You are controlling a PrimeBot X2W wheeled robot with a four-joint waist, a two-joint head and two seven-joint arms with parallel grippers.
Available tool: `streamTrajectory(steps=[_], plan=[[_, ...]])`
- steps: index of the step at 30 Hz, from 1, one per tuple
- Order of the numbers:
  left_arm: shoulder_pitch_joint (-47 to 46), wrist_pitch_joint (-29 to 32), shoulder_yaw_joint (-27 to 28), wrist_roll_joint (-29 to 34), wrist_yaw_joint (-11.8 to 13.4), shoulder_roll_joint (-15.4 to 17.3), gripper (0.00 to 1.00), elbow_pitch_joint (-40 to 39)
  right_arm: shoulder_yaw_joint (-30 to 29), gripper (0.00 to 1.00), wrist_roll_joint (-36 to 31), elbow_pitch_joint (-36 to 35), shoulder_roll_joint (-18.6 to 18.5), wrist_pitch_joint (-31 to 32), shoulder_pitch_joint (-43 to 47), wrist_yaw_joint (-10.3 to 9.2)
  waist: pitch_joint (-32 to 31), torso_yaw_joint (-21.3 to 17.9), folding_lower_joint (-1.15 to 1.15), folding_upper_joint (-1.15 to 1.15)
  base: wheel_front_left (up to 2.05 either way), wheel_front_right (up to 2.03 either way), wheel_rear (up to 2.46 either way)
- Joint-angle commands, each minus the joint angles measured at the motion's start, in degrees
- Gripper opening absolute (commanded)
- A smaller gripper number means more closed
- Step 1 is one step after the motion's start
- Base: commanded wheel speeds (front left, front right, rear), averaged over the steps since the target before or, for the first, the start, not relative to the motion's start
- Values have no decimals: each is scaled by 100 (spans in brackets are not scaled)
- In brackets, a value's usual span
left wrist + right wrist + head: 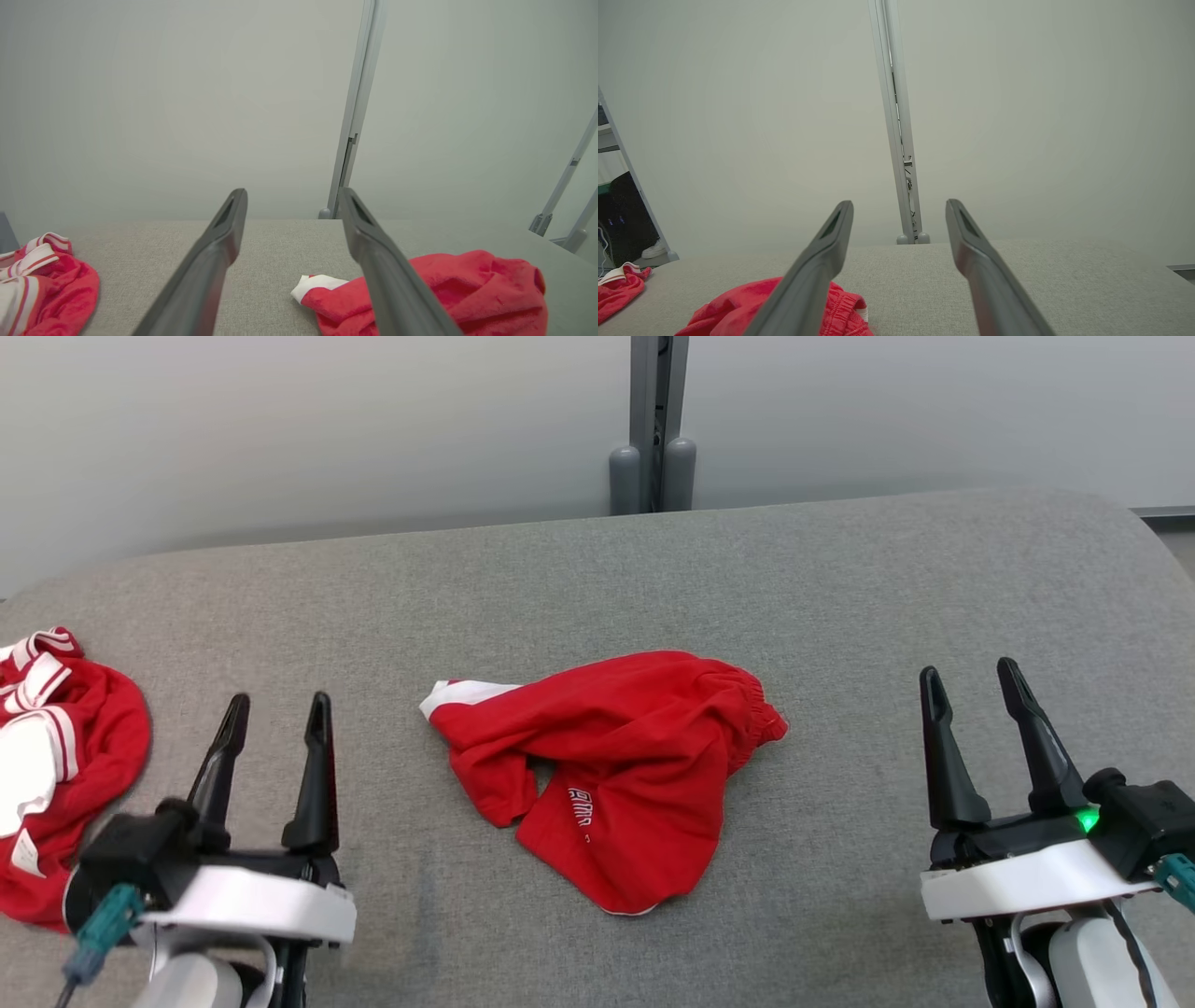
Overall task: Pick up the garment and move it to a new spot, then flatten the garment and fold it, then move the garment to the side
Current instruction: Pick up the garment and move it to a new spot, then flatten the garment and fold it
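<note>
Now I'm holding the left gripper (279, 700) and right gripper (968, 670) wide open and empty, flanking the garment (616, 775) lying crumpled mid-surface between them, and I'm aiming at pinching waistband (756, 709) and white hem (462, 695) so it's lifting spread, not bunched.

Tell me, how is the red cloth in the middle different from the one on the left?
The middle garment is almost all red; the left garment has big white patches with stripes. The middle garment lies at the table centre; the left garment sits at its left edge. Both are red and crumpled.
</note>
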Motion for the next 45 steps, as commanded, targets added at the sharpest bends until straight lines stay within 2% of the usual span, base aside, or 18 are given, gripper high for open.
streamTrajectory(steps=[1,6,7,10,15,27,41,45], plan=[[234,-25,200,156,-19,-126,100,-112,-23,100,6,-18,-28,-4,113,3,1,15,0,0,0,0,0],[701,-27,666,583,-185,-666,100,-243,-71,100,4,26,-29,-3,240,3,-41,38,0,0,0,0,0],[701,-27,666,583,-185,-666,100,-243,-71,100,4,26,-29,-3,240,3,-41,38,0,0,0,0,0],[791,-27,815,752,-389,-933,100,-172,-54,100,26,36,-29,-3,269,3,-65,35,0,0,0,0,0],[720,-28,1014,1027,-690,-1177,100,-47,-4,100,11,42,-30,-3,213,3,-101,37,0,0,0,0,0],[739,-28,1367,1388,-1092,-1470,100,143,40,100,-20,48,-30,-3,256,3,-127,56,0,0,0,0,0],[731,-28,1590,1677,-1186,-1603,100,254,-53,100,-113,1,-30,-3,228,3,-120,76,0,0,0,0,0],[791,-17,1464,1573,-1272,-1620,100,598,-45,100,-108,14,-30,-3,214,3,-129,54,0,0,0,0,0]])
